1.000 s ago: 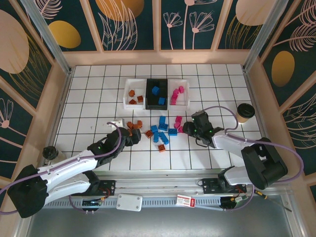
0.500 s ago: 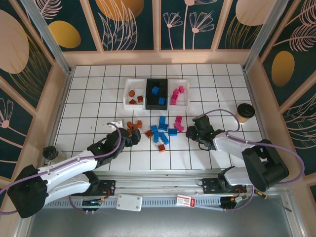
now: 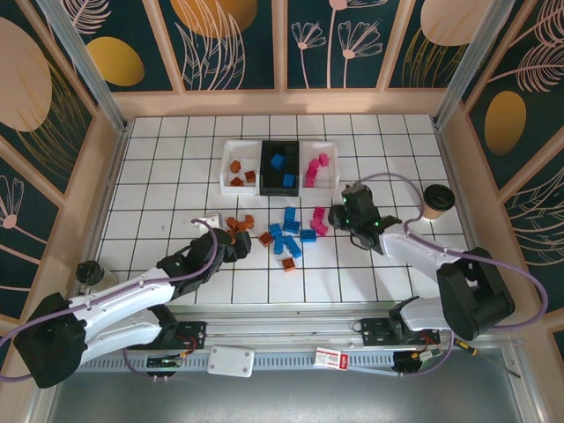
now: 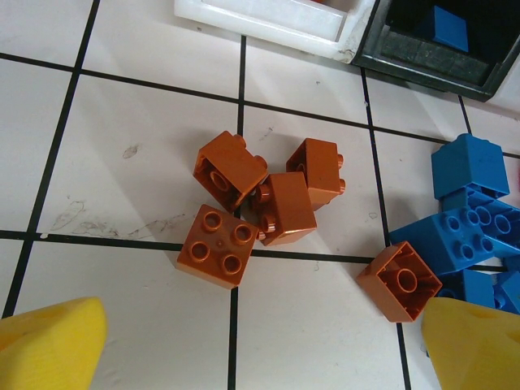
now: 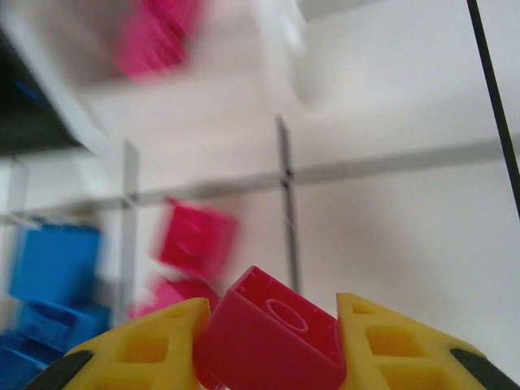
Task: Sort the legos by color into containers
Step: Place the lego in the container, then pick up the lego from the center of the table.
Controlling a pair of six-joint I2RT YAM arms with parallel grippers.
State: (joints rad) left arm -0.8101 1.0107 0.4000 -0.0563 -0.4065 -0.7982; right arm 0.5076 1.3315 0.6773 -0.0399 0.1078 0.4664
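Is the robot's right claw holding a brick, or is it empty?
Holding one: a pink brick is squeezed between the right claw's yellow fingers.

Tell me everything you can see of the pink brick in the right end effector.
The small pink-magenta plastic brick is glossy and boxy, with one round ring showing on its upper face. It sits tilted, clamped between the yellow fingers of the right end effector, which touch its two sides. Loose pink bricks lie blurred behind it on the white tiled table.
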